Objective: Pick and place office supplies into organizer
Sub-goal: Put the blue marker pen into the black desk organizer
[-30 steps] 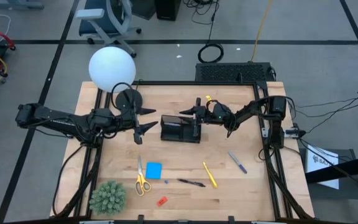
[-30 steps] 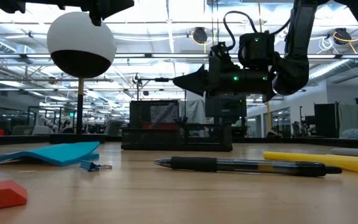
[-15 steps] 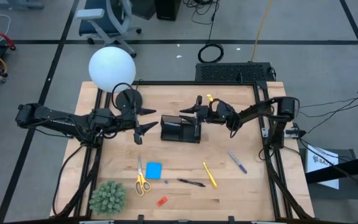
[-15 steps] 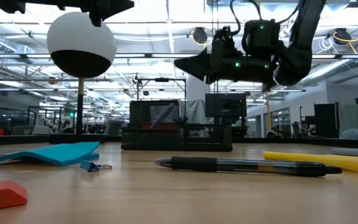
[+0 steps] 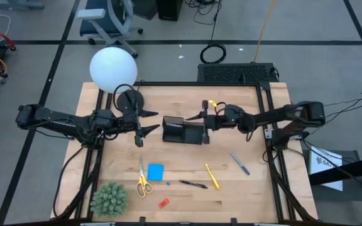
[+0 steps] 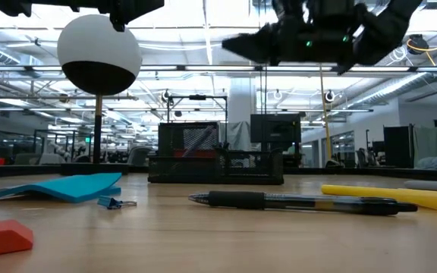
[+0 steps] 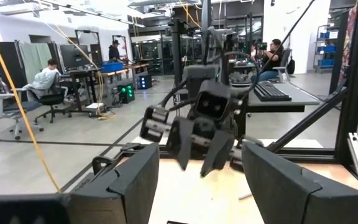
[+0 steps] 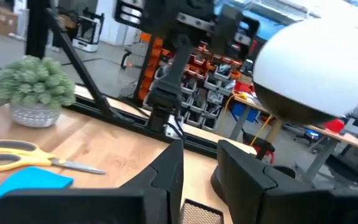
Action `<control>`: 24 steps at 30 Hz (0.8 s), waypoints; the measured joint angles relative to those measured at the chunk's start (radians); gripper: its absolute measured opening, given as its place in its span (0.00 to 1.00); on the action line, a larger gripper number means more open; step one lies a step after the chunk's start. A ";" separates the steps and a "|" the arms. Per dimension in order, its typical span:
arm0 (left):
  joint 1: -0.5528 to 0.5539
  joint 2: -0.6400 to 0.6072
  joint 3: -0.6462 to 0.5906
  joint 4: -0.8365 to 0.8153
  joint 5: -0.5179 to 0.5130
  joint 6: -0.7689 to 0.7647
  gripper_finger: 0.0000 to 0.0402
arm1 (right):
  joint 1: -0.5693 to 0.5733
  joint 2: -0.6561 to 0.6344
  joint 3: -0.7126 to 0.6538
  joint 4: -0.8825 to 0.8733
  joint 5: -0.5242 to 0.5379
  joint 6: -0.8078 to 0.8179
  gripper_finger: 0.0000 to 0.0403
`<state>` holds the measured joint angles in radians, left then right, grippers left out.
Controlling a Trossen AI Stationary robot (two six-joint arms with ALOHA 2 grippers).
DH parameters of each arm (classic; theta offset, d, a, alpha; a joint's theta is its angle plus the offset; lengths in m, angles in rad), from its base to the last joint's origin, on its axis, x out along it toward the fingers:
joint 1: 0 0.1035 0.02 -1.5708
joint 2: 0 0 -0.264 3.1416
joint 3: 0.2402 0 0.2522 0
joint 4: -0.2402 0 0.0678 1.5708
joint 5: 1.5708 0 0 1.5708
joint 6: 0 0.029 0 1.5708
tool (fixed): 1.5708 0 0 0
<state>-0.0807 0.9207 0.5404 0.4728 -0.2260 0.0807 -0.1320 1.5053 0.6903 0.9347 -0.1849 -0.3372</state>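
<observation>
1. High view: the organizer (image 5: 182,130) is set at the table's centre — between both grippers. The right gripper (image 5: 201,117) is raised over its 2 o'clock corner, fingers parted, nothing pinched.
2. The left gripper (image 5: 144,123) is held at the organizer's 9 o'clock, jaws spread, empty.
3. The scissors (image 5: 142,177), note pad (image 5: 155,172) and pens (image 5: 212,175) are left toward 6 o'clock — well apart from either jaws.

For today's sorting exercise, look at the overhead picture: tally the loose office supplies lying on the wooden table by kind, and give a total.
Pens: 3 (yellow pen, black pen, bluish-purple pen)
Scissors: 1 (yellow-handled scissors)
Note pads: 1 (blue note pad)
Small red pieces: 1 (red piece)
Binder clips: 1 (small blue clip)
Total: 7
</observation>
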 joint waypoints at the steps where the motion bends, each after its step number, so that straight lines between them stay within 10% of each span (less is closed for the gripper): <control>1: 0.000 0.000 0.000 0.000 0.000 0.000 0.58 | 0.006 -0.023 0.000 -0.028 0.000 -0.009 0.22; 24: 0.001 0.000 0.000 0.000 -0.001 0.001 0.58 | 0.323 -0.407 0.004 -0.417 0.712 -0.199 0.21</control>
<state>-0.0799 0.9207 0.5404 0.4728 -0.2267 0.0818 0.1913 1.0987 0.6942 0.5179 0.5271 -0.5362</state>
